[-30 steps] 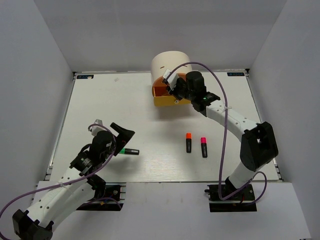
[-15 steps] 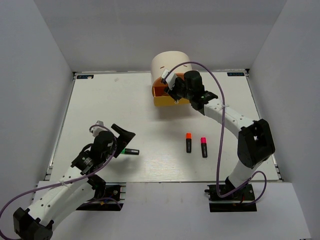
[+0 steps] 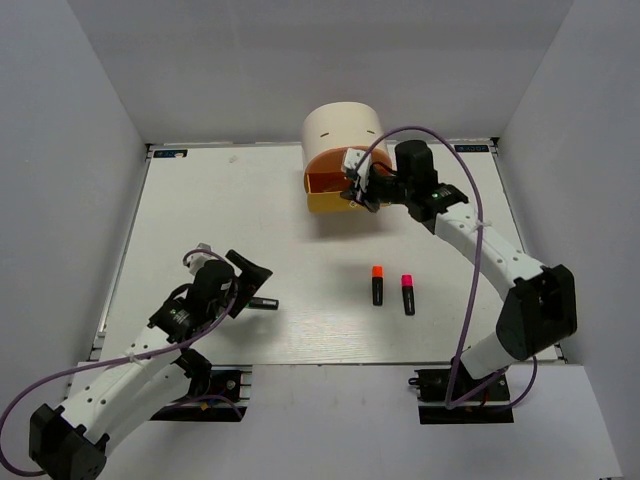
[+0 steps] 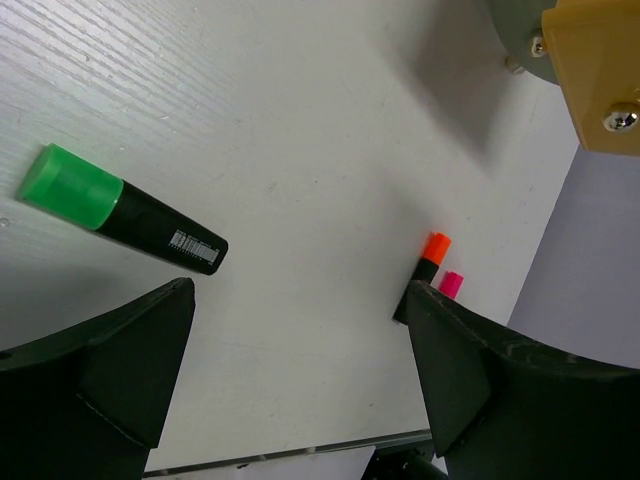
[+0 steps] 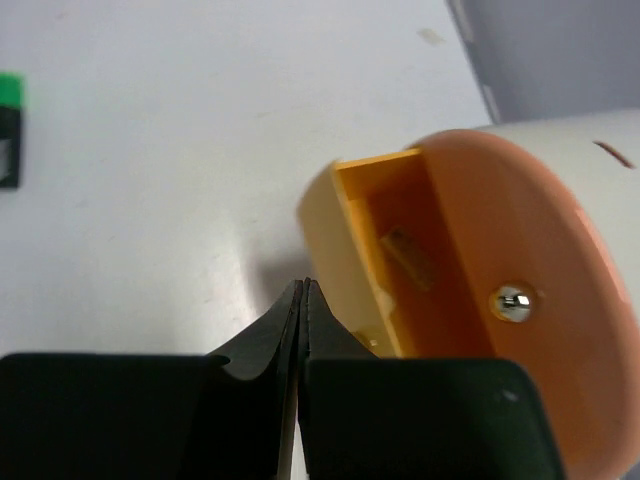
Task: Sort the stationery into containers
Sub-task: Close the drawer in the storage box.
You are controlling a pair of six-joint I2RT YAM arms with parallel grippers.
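- Nearest the arm bases, my left hand (image 4: 295, 305) hangs wide open above the worktop (image 4: 300, 120), gripping nothing. The green-capped highlighter (image 4: 120, 208) lies loose below it, off toward one finger rather than centred.
- If I drop straight down from here, that finger could land on the barrel and roll it away.
- Mid-worktop, the orange-capped highlighter (image 3: 377, 284) and pink-capped highlighter (image 3: 407, 293) lie side by side, unsorted.
- Farthest out, my right hand (image 5: 303, 300) is pressed closed and empty, just beside the open peach drawer (image 5: 540, 200), which holds a tan block (image 5: 410, 258).
- A careless swing there could knock the drawer or shift the desk unit (image 3: 342, 128).
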